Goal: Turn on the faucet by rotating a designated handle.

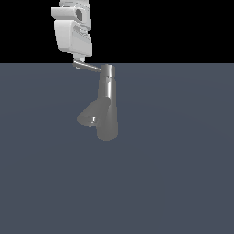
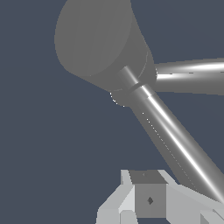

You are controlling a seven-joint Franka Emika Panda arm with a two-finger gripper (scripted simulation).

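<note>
The grey metal faucet [image 1: 108,103] stands upright in the middle of the exterior view, its thick angled spout [image 1: 93,114] branching off low toward that view's left. The thin handle [image 1: 89,67] sticks out sideways from the top cap toward the exterior view's left. My white gripper [image 1: 79,63] hangs right above the handle's outer end, fingertips down at the rod. In the wrist view the shiny handle [image 2: 175,140] runs from the faucet's thick body [image 2: 100,43] to just beside my gripper [image 2: 166,199]. The fingers [image 2: 148,199] stand together with nothing between them, and the rod passes alongside them.
The faucet stands on a flat dark blue-grey surface [image 1: 183,183] that fills the lower part of the exterior view. Black background lies behind the arm above it. Nothing else shows near the faucet.
</note>
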